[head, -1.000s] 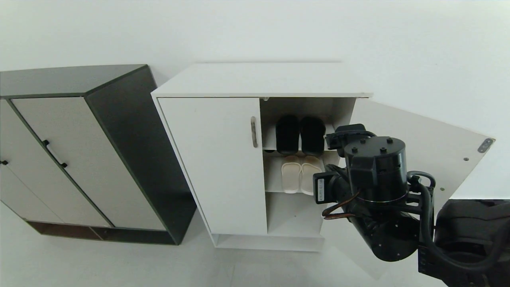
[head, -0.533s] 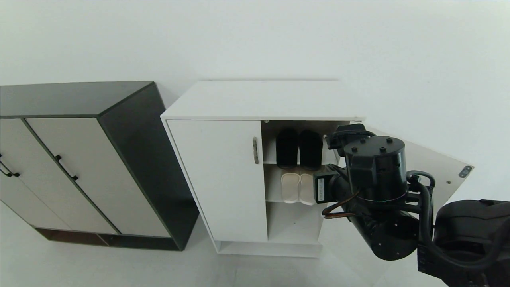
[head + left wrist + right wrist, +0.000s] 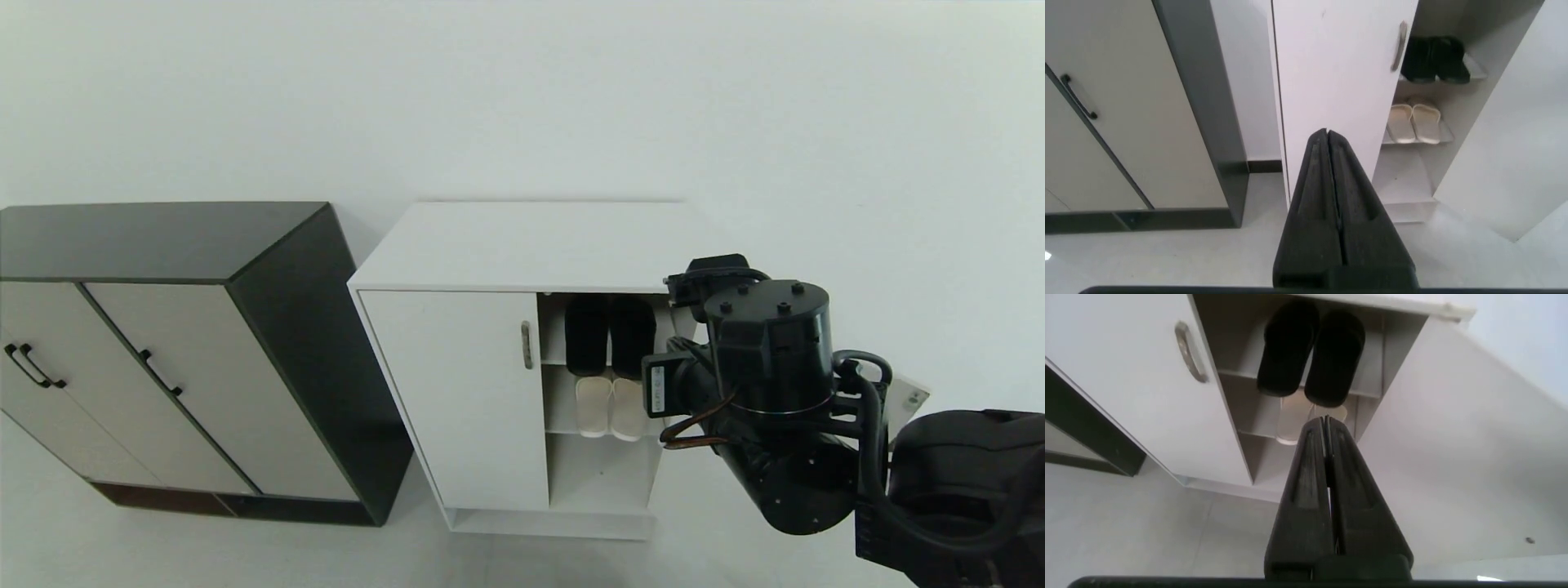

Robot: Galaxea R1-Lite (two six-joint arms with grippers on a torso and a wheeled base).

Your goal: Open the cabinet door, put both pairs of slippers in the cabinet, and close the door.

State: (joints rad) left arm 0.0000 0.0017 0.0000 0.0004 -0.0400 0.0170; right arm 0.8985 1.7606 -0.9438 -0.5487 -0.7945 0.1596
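Observation:
The white cabinet point(image 3: 522, 245) stands with its left door point(image 3: 457, 392) closed and its right door point(image 3: 1515, 139) swung open. A black pair of slippers point(image 3: 609, 335) lies on the top shelf. A white pair of slippers point(image 3: 608, 407) lies on the shelf below. My right gripper point(image 3: 1325, 420) is shut and empty, in front of the open compartment, with the black slippers point(image 3: 1313, 351) just beyond its tip. My left gripper point(image 3: 1327, 133) is shut and empty, farther back, facing the closed left door point(image 3: 1331, 73).
A dark cabinet point(image 3: 163, 351) with beige doors stands close to the left of the white one. A plain wall runs behind both. My right arm point(image 3: 767, 384) covers most of the open door in the head view. Bare floor point(image 3: 1208, 253) lies in front.
The whole head picture has shifted: both cabinets look smaller and lower, so the camera has risen. The slippers and the right arm keep their places.

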